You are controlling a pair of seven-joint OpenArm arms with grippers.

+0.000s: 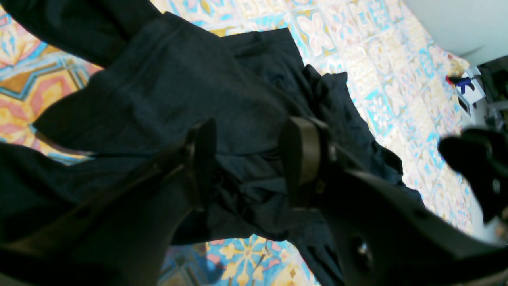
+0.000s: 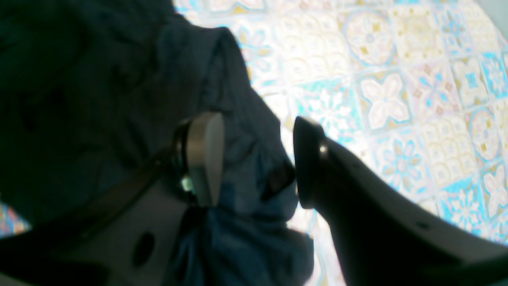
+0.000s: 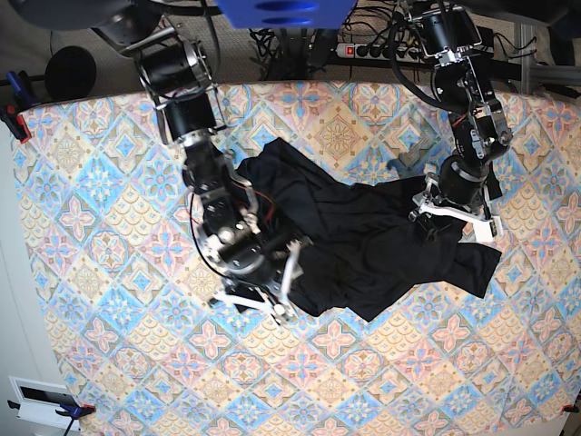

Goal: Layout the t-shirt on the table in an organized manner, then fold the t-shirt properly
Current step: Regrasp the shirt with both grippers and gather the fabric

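Observation:
The black t-shirt (image 3: 363,236) lies crumpled across the middle of the patterned table (image 3: 109,182), one part reaching toward the right edge. My left gripper (image 3: 451,218) is above its right part. In the left wrist view its jaws stand apart (image 1: 252,159) with nothing in the gap, over the table (image 1: 397,79). My right gripper (image 3: 272,291) is at the shirt's lower left edge. In the right wrist view it is open (image 2: 258,159), loose t-shirt fabric (image 2: 99,99) lies below the fingers, and the table (image 2: 397,79) shows beyond.
A round black object (image 3: 68,73) sits off the table at the back left. A power strip (image 3: 372,50) and cables lie behind the far edge. A clamp (image 3: 14,118) grips the cloth at the left edge. Bare patterned cloth spreads along the front.

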